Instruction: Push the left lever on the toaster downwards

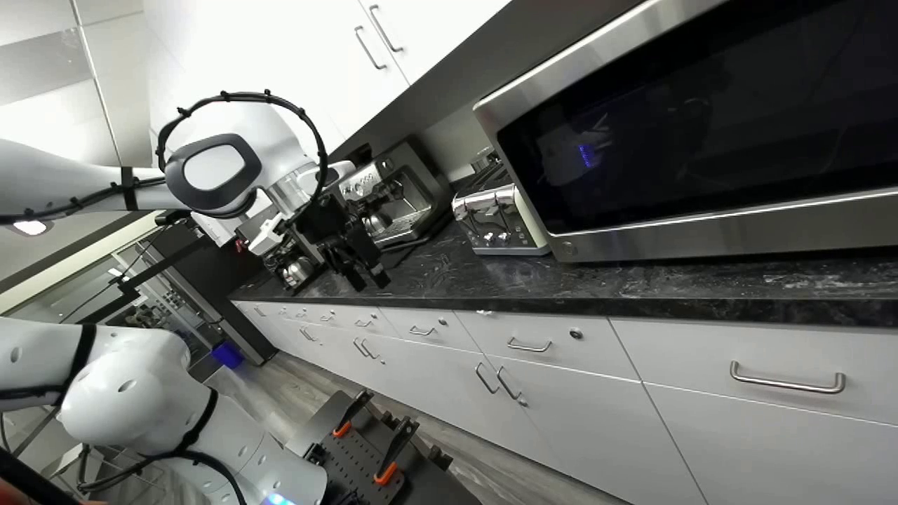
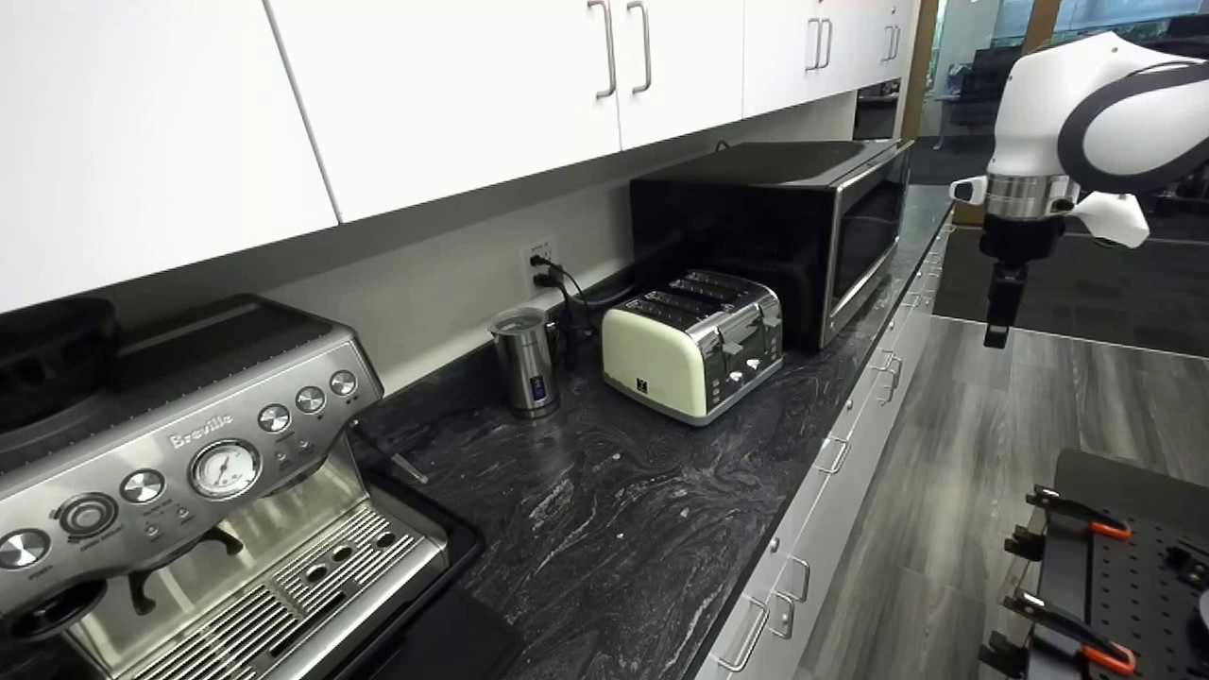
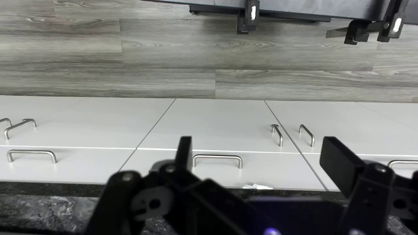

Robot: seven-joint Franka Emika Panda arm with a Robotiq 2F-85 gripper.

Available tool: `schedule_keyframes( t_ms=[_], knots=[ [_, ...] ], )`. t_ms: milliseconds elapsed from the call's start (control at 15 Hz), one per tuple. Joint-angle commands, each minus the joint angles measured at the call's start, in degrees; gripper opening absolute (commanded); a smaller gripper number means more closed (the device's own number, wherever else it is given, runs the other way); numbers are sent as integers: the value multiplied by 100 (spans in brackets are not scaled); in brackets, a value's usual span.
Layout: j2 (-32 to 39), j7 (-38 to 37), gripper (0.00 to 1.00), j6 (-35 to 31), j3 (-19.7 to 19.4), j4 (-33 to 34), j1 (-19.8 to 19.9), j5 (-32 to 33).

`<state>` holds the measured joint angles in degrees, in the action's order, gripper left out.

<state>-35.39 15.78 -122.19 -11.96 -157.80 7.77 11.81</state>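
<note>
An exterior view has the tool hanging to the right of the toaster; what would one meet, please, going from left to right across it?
From left to right: coffee machine → metal jug → toaster → microwave → tool.

The arm (image 1: 214,168) points its claw (image 3: 260,156) downward, fingers (image 3: 339,164) spread apart.

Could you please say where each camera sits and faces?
Exterior view: beside the arm, tilted, facing the microwave and toaster; arm and claw show.
Exterior view: by the coffee machine, facing along the counter; arm's end and claw show.
Wrist view: on the arm, facing down at cabinets and floor; claw's fingers show.
Both exterior views share toaster and microwave.
</note>
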Motion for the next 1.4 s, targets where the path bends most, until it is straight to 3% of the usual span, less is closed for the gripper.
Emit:
schedule_keyframes(
  t_ms=[0,133,467,733,1000,1067,1333],
  knots=[
    [31,-110,100,-7,87,16,49,-13],
    [42,-478,100,-41,267,99,-33,-166],
    [215,-2133,100,-494,1195,582,-412,-868],
    [742,-3047,100,-1234,1975,1126,-397,-530],
    [1529,-3140,100,-2053,2245,1625,-194,304],
    [1012,-3090,100,-1848,2103,1253,-407,28],
    [1495,-3094,100,-1966,2088,1544,-369,217]
  ],
)
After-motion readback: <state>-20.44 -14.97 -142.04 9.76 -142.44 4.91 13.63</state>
